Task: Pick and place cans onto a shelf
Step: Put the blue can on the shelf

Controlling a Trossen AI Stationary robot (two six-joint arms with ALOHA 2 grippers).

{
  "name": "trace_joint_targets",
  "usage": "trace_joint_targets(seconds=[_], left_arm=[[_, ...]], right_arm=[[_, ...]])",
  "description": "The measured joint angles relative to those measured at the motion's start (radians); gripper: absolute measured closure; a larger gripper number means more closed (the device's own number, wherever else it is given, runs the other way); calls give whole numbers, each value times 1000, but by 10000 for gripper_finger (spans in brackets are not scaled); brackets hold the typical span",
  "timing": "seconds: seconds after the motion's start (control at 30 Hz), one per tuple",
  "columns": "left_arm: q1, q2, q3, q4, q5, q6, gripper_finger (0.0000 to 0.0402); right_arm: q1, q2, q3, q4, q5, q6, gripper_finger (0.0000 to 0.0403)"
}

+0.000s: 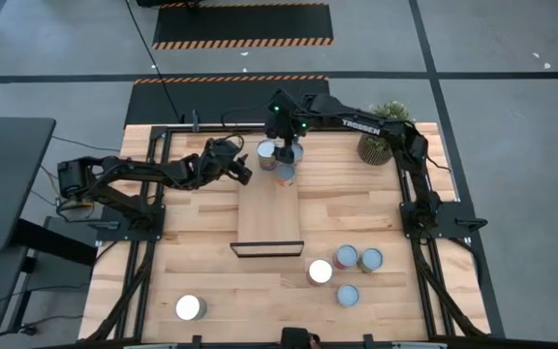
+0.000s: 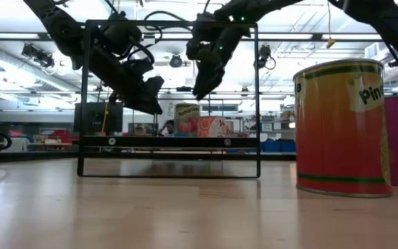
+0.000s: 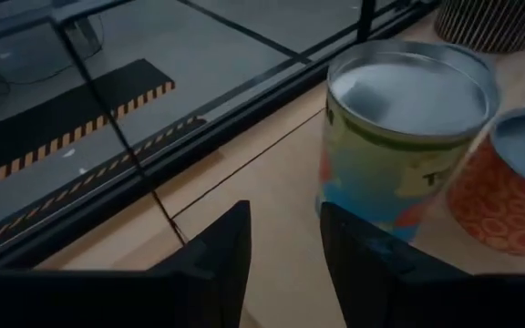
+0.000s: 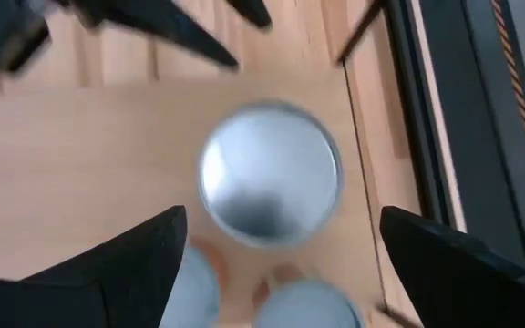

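The shelf (image 1: 269, 215) is a long light-wood board with black wire end frames (image 2: 168, 142), lying mid-table. Three cans stand on their bases at its far end: a silvery-topped one (image 1: 267, 150) (image 3: 408, 137) (image 4: 270, 173), a second (image 1: 294, 152), and a reddish-orange one (image 1: 286, 175) (image 3: 509, 191). My right gripper (image 1: 283, 143) (image 4: 281, 246) hangs open above them, its fingers wide to either side of the silvery top and clear of it. My left gripper (image 1: 242, 167) (image 3: 285, 264) is open just left of these cans, with nothing between its fingers. Several more cans (image 1: 347, 258) stand on the table.
A potted plant (image 1: 377, 145) stands at the far right corner. Near the right front, several cans cluster (image 1: 320, 271) (image 1: 348, 295), seen close in the low view (image 2: 340, 128). One white-topped can (image 1: 190, 307) stands alone near the left front edge.
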Motion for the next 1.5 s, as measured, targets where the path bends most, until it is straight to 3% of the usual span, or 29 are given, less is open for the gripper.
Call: trace_joint_targets(seconds=[0.23, 0.4, 0.63, 0.83, 1.0, 1.5], left_arm=[[28, 51, 0, 54, -20, -71, 260], [58, 106, 0, 174, -21, -67, 260], [74, 136, 0, 253, 6, -59, 260], [44, 135, 0, 247, 26, 11, 260], [18, 133, 0, 235, -15, 15, 260], [0, -2, 0, 35, -79, 17, 260]], right_arm=[[2, 4, -5, -102, 53, -45, 30], [-3, 5, -25, -46, 138, -48, 30], [-14, 5, -72, 40, 157, -55, 30], [-14, 8, -104, 137, 158, -64, 30], [-14, 8, -109, 166, 158, -65, 30], [-13, 9, -109, 245, 185, -89, 30]])
